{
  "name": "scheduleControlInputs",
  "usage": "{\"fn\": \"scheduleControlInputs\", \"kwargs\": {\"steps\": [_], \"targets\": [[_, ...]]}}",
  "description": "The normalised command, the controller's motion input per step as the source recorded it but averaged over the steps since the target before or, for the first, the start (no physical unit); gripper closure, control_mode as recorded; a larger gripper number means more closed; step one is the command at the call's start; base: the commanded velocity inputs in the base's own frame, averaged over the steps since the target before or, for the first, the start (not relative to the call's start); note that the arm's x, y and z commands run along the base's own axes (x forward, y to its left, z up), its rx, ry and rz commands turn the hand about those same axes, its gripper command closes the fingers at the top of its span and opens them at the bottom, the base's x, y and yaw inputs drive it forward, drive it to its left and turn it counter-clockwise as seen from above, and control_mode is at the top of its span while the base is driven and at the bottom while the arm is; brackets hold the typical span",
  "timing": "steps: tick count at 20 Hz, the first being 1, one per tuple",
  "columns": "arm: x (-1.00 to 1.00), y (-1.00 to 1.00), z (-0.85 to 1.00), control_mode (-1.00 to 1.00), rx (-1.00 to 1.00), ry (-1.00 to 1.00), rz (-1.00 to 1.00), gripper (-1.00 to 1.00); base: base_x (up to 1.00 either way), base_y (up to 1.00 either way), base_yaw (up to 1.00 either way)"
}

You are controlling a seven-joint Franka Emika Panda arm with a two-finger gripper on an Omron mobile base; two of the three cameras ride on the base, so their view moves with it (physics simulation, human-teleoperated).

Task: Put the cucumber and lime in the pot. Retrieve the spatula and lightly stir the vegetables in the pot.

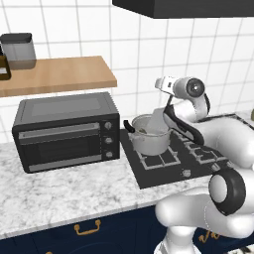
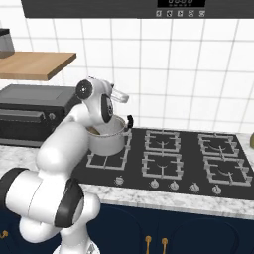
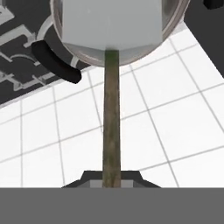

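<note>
We noted the fingers (image 3: 111, 183) clamped on the wooden-handled, grey-bladed spatula (image 3: 111, 122), blade inside the shiny steel pot (image 1: 150, 141); stirring wanted small, slow circles off the wall.

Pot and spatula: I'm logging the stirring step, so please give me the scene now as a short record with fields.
pot: steel pot on the rear left burner of the black stovetop
spatula: wooden handle runs from the end effector to a pale flat blade over the pot's mouth
end effector: shut on the spatula handle, held over the pot
pot contents: something dull green shows inside; cucumber and lime cannot be told apart
beside the stove: black toaster oven on the marble counter
</note>
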Motion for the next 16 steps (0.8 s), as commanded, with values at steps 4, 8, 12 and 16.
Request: {"fn": "scheduleControlInputs", "kwargs": {"steps": [4,8,12,16], "targets": [[0.27,0.02,-0.07,-1.0,-0.03,-0.01,0.07,1.0,0.0,0.0,0.0],[0.08,0.01,-0.04,-1.0,0.0,-0.01,0.15,1.0,0.0,0.0,0.0],[0.0,0.0,-0.22,-1.0,0.0,0.0,0.22,1.0,0.0,0.0,0.0],[0.0,-0.14,-0.09,-1.0,-0.01,0.0,0.15,1.0,0.0,0.0,0.0]]}}
